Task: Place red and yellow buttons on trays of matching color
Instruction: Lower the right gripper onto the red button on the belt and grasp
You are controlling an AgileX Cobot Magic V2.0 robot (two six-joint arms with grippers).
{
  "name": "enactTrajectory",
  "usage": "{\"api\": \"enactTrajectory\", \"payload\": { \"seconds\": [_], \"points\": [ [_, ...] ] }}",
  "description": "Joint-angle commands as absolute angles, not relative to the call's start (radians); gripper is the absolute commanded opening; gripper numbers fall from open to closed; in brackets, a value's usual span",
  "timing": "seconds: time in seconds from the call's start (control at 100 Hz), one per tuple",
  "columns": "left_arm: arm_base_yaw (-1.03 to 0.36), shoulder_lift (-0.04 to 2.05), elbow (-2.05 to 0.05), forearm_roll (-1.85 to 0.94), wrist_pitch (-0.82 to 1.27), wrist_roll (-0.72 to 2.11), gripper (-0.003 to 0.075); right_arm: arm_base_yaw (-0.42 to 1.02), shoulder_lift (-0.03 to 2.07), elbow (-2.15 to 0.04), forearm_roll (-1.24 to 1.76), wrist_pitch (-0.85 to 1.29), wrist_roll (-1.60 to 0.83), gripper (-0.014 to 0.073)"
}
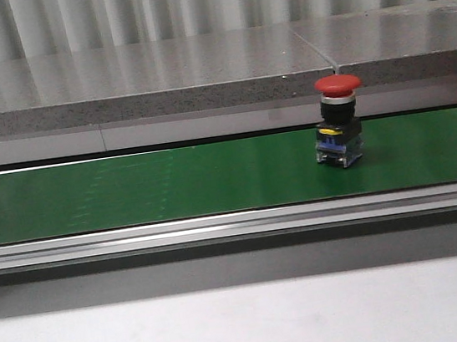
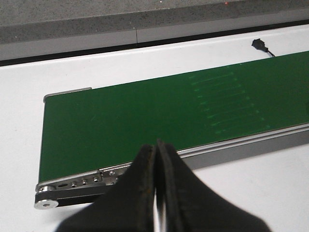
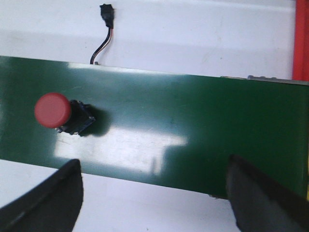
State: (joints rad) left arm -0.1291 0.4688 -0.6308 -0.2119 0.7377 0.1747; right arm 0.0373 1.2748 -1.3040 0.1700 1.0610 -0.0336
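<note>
Left gripper [image 2: 157, 193]: fingers pressed flat together, nothing between them. It hangs over the near edge of the green belt [image 2: 145, 116], close to the belt's end roller [image 2: 47, 203]. That stretch of belt is bare apart from faint scuff lines.

Right gripper [image 3: 152, 193]: jaws spread wide, holding nothing, above the belt's near edge. The red button [image 3: 53, 111] sits on the belt, off to one side of the open jaws and clear of both fingers.

Front view: red button [image 1: 340, 118] stands upright on the belt [image 1: 130, 188], right of centre, red mushroom cap on top, black collar, clear block at the base.

A strip of red tray [image 3: 300, 41] shows at the right wrist view's edge; contents not visible. A small black connector with its wire [image 3: 105, 29] lies on the white table [image 3: 193, 34] just beyond the belt.
</note>
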Motion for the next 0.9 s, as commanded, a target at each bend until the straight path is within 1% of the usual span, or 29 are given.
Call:
{"api": "enactTrajectory", "payload": {
  "seconds": [0.0, 0.19, 0.33, 0.51, 0.79, 0.84, 0.89],
  "points": [
    [-0.137, 0.473, -0.657, -0.232, 0.662, 0.173, -0.0020, 0.069, 1.285, -1.366, 0.178, 1.061, -0.053, 0.0603],
    [-0.137, 0.473, -0.657, -0.232, 0.662, 0.173, -0.0020, 0.179, 1.400, -1.448, 0.180, 1.141, -0.096, 0.0603],
    [-0.137, 0.473, -0.657, -0.232, 0.662, 0.173, -0.0020, 0.229, 1.495, -1.492, 0.182, 1.181, -0.119, 0.0603],
    [-0.137, 0.473, -0.657, -0.232, 0.662, 0.173, -0.0020, 0.234, 1.598, -1.523, 0.205, 1.198, -0.159, 0.0603],
    [-0.137, 0.473, -0.657, -0.232, 0.662, 0.173, -0.0020, 0.234, 1.703, -1.523, 0.199, 1.134, -0.240, 0.0600],
    [-0.137, 0.473, -0.657, -0.232, 0.662, 0.173, -0.0020, 0.234, 1.715, -1.523, 0.188, 1.114, -0.242, 0.0588],
    [-0.137, 0.473, -0.657, -0.232, 0.662, 0.173, -0.0020, 0.234, 1.726, -1.523, 0.181, 1.098, -0.242, 0.0547]
  ]
}}
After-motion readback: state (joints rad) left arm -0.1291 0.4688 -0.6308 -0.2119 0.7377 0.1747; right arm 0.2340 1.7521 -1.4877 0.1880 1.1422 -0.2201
